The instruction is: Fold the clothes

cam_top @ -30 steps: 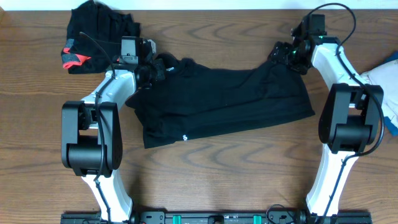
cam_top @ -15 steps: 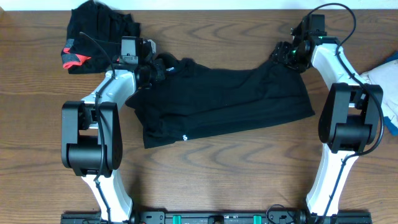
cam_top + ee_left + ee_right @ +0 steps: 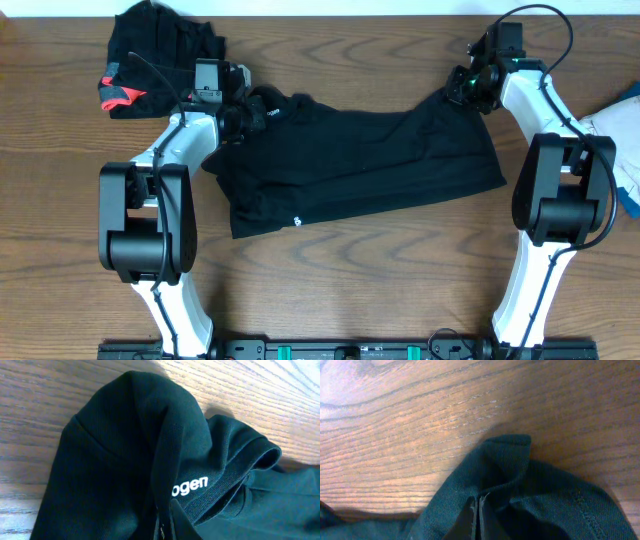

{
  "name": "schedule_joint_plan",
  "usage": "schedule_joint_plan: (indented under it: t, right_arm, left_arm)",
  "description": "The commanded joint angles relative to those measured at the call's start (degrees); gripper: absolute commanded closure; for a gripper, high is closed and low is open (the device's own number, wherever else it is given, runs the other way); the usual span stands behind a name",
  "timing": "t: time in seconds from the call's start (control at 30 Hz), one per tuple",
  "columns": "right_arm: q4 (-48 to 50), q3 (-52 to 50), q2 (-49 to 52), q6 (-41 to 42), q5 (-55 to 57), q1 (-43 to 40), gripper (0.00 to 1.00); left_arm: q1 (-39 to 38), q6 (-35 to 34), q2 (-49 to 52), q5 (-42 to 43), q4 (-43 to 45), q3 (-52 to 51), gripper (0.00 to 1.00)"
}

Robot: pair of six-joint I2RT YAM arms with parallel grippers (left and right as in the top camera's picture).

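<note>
Okay, black garment on table, left gripper pinched shut on logo corner, right gripper likewise, opposite corner.

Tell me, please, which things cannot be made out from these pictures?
- Left wrist view: the white print on the black garment is folded under; only "ogen" reads.
- Overhead: the blue-white thing is cut off by the right edge.
- Overhead: the crumpled pile; its own folds hide how many pieces.
</note>
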Motion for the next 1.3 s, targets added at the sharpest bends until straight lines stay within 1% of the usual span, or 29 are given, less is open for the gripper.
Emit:
schedule_joint_plan:
  t: [0.0, 0.1, 0.4, 0.6, 0.93, 1.27]
  right_arm:
    - [-0.42, 0.76, 0.13, -0.22, -0.42, -0.66, 0.99]
    - [-1.01, 0.94, -1.07, -0.2, -0.39, -1.07, 0.99]
    - [-6.47, 1.07, -6.71, -0.24, -0.39, -2.91, 0.99]
    - [-9.99, 1.07, -6.97, -0.79, -0.39, -3.93, 0.99]
    - [-12.15, 1.07, -7.02, -2.01, -0.24, -4.52, 0.99]
    - [-13.33, 1.07, -7.02, -4.02, 1.31, -7.93, 0.99]
  left_arm:
    - [-0.13, 0.13, 0.24, 2.73, -0.26, 1.18, 0.94]
    - [-0.13, 0.09, -0.52, 4.44, -0.74, 1.18, 0.94]
    - [-0.13, 0.09, -6.14, 4.59, -6.19, 1.18, 0.94]
    - [-0.11, 0.09, -8.9, 4.57, -9.99, 1.18, 0.94]
    - [-0.04, 0.11, -11.19, 4.57, -17.81, 1.18, 0.94]
    - [0.61, 1.05, -18.64, 4.35, -26.08, 1.18, 0.94]
